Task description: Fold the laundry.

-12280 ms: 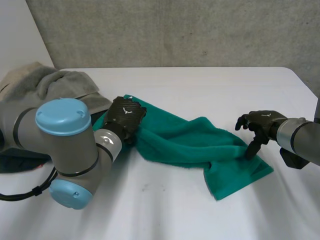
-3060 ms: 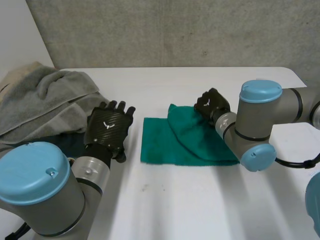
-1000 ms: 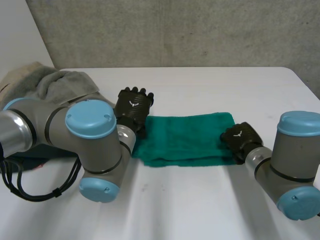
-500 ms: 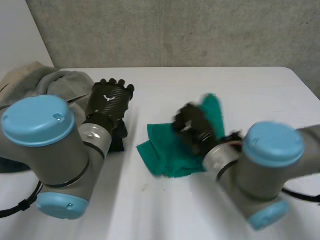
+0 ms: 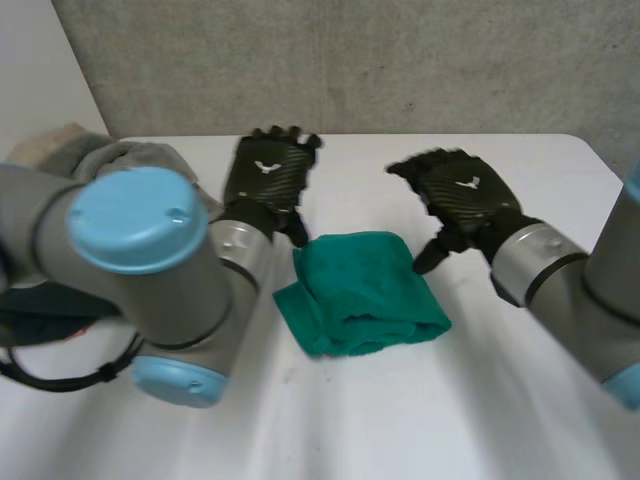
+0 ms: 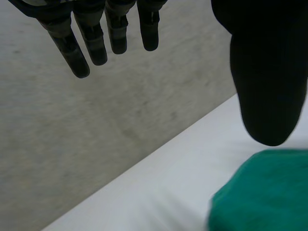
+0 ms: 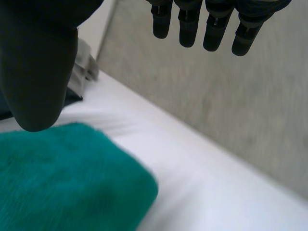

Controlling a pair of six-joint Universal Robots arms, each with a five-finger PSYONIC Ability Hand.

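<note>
**One folded green towel between two released hands**

One white table (image 5: 400, 430) carries the whole scene and runs back to a grey wall (image 5: 350, 60). Two arms stand over it. The left arm (image 5: 130, 260) comes in on the left of the head view, the right arm (image 5: 590, 300) on the right.

One heap of grey laundry (image 5: 120, 158) lies at the far left of the table, partly hidden behind the left arm. The right wrist view shows it (image 7: 83, 65) beyond the thumb.

One green towel (image 5: 360, 290) lies near the middle of the table, well apart from the heap. It is folded into a compact block of several layers, with a rounded fold along its near edge. It lies between the two hands.

The left hand (image 5: 265, 180) is just beside the towel's far left corner. Its own wrist view shows the fingers (image 6: 91, 41) straight and spread, and the thumb stands apart above the towel's edge (image 6: 264, 192). This hand grasps nothing.

The right hand (image 5: 465, 200) is just beside the towel's far right corner. Its fingers (image 7: 216, 26) are extended and relaxed. The thumb hangs over the towel (image 7: 62, 183), and this hand too holds nothing.
</note>
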